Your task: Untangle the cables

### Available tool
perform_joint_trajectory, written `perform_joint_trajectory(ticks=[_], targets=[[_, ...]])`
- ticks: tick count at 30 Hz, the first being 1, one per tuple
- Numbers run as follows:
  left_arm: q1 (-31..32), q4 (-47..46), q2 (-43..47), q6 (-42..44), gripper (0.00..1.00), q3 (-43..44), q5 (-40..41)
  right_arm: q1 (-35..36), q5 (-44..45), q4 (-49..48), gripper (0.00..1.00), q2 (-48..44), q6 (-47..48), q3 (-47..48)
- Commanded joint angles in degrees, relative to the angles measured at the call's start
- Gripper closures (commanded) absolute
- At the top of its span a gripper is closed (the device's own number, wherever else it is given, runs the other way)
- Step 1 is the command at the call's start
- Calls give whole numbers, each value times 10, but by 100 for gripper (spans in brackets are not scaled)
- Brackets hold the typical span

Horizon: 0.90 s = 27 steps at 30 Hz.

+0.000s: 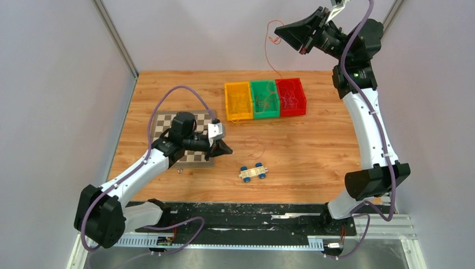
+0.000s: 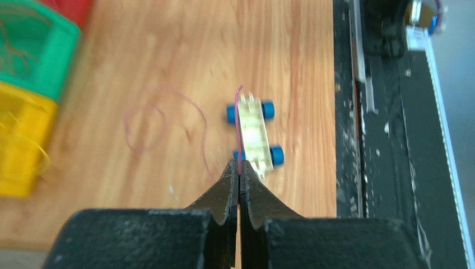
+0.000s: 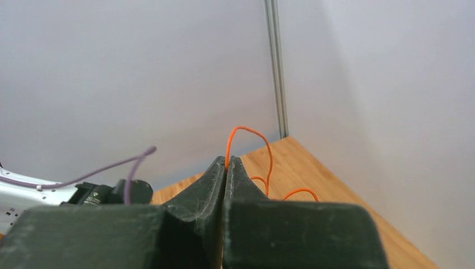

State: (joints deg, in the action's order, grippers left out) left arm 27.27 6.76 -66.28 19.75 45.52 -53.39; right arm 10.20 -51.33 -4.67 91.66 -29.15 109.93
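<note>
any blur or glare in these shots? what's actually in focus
Top external view: even light, no glare, sharp, though the orange cable hanging from the right gripper is a hairline. Left wrist view: the toy car and red cable in the left gripper are fairly crisp; the green bin and yellow bin are soft. Right wrist view: dark fingers lack detail.

My tabletop (image 1: pixel 313 151) is orange-brown wood grain. The board (image 1: pixel 165 124) is checkered dark brown and cream. The bins are yellow (image 1: pixel 239 117), green (image 1: pixel 266 115) and red (image 1: pixel 293 112). The toy car (image 1: pixel 253 172) is pale cream with blue wheels. My black left gripper (image 2: pixel 240 168) has the red cable (image 2: pixel 238 129), my black right gripper (image 3: pixel 226 162) the orange cable (image 3: pixel 246 129). My arms (image 1: pixel 134 171) are white and black, with purple hoses (image 1: pixel 180 87).
</note>
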Motion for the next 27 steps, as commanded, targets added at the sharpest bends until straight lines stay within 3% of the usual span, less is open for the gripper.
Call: perform_joint_trajectory(ticks=[1,13,27], targets=[[-17,91,-6,98,100,-35,13,7,13,-44,100,15,-29,64],[-18,82,-36,83,100,-13,32,3,102,-35,100,61,120,45],[-19,64,-52,51,100,-11,50,3,88,-48,100,156,137,90]])
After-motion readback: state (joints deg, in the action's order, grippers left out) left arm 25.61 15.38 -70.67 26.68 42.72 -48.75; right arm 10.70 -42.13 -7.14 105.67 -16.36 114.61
